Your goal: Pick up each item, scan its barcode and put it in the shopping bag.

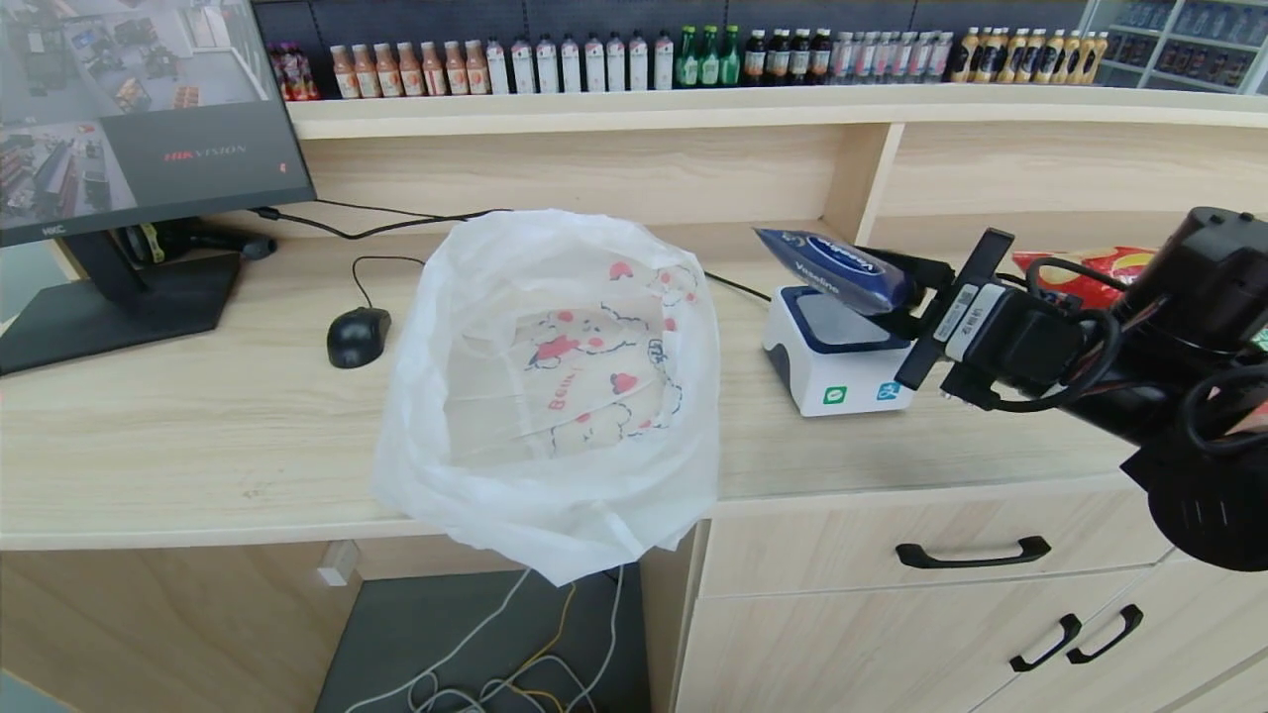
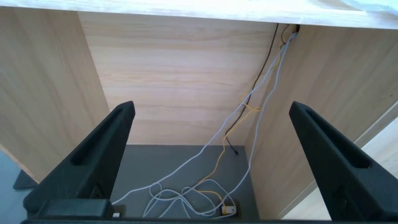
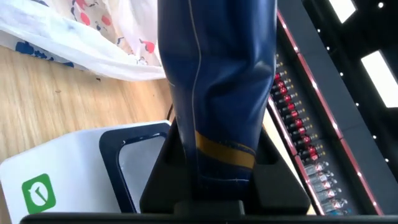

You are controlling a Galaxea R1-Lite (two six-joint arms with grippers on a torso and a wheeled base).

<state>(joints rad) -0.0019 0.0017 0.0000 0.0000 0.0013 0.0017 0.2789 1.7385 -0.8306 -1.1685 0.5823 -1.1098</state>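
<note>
Right pincer [image 1: 895, 285] clamps a dark blue plastic pouch [image 1: 822, 265] just above the white box scanner [image 1: 840, 371]. The white plastic shopping bag [image 1: 555, 396] stands open to its left. Left pincer [image 2: 212, 112] gapes wide.

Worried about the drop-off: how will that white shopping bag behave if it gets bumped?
Probably floppy: the shopping bag is thin, wrinkled plastic, so its walls should buckle. Likely light and easily shoved; its front sags over the counter edge, so a push might slide it off.
</note>
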